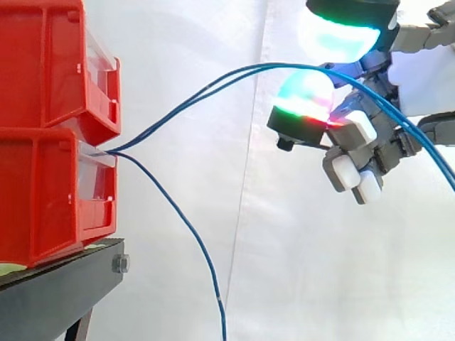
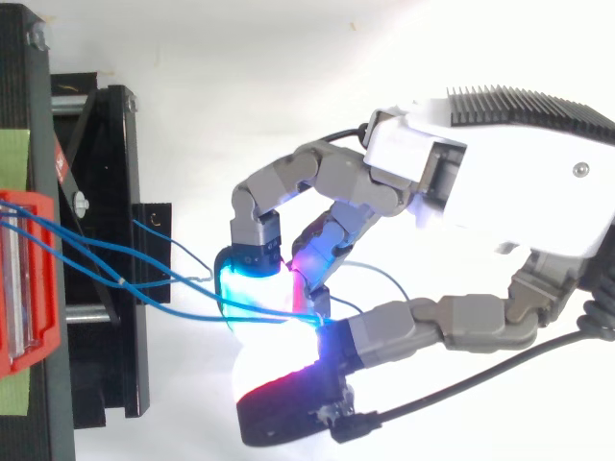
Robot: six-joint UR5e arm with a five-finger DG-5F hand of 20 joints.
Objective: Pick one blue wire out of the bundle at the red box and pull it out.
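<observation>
Several thin blue wires [image 1: 213, 84] come out of the gap between the two stacked red bins [image 1: 43, 199] at the left. Two of them rise to the right, fairly taut, and run into my hand [image 1: 370, 142]. Its fingers are curled, with the glowing pads [image 1: 306, 99] closed around those wires. A third blue wire [image 1: 188, 227] hangs slack from the bins down past the bottom edge. From above, the wires [image 2: 163, 312] fan out of the red bin [image 2: 24, 279] and meet between the thumb and fingers of the hand [image 2: 509, 202].
The bins sit on a black stand [image 1: 64, 284] with a bolt at its corner, and its frame [image 2: 106, 240] shows from above. A white curtain hangs behind. Open space lies between the bins and the hand.
</observation>
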